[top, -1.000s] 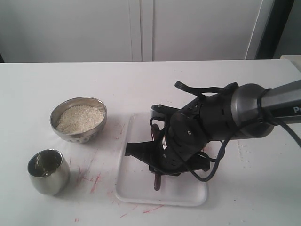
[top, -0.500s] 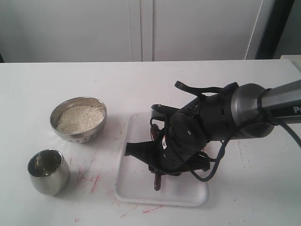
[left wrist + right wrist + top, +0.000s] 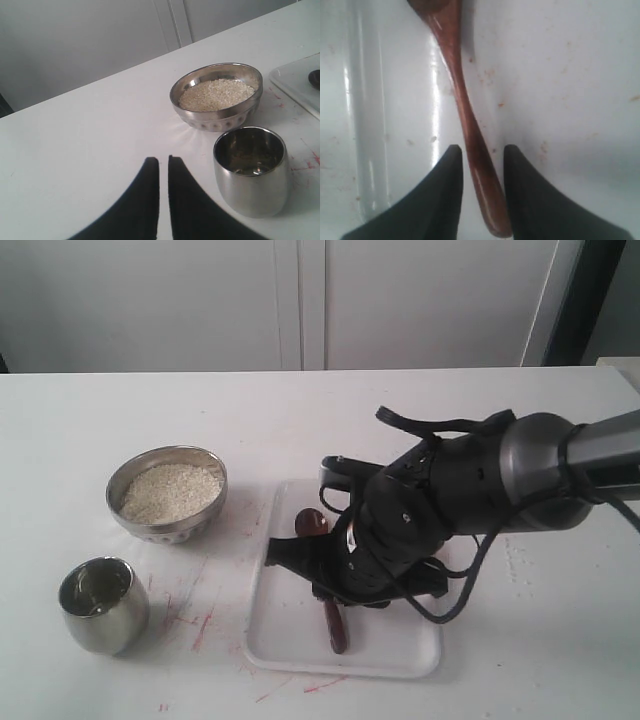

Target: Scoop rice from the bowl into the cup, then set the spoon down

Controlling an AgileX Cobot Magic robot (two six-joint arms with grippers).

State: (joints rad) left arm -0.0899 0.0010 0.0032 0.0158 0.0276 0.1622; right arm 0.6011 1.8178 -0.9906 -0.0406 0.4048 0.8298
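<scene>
The dark wooden spoon (image 3: pixel 311 524) lies flat on the white tray (image 3: pixel 285 640), head toward the bowl and handle end toward the front. My right gripper (image 3: pixel 482 150) hovers over the handle, open, its fingers on either side of the spoon (image 3: pixel 465 110), with a gap showing on one side. The ribbed steel bowl (image 3: pixel 128 478) holds rice (image 3: pixel 170 492) at the left. The shiny cup (image 3: pixel 103 605) stands in front of it. My left gripper (image 3: pixel 163 160) is slightly open and empty, over the table beside the cup (image 3: pixel 252 172) and short of the bowl (image 3: pixel 220 119).
The right arm (image 3: pixel 470 490) reaches in from the right and covers much of the tray. Red marks stain the white table (image 3: pixel 200 625) between cup and tray. White cabinet doors (image 3: pixel 300 300) stand behind the table.
The right gripper has opened and risen a little off the tray. The spoon stays lying there, and its head now shows beside the wrist. Bowl and cup have not moved.
</scene>
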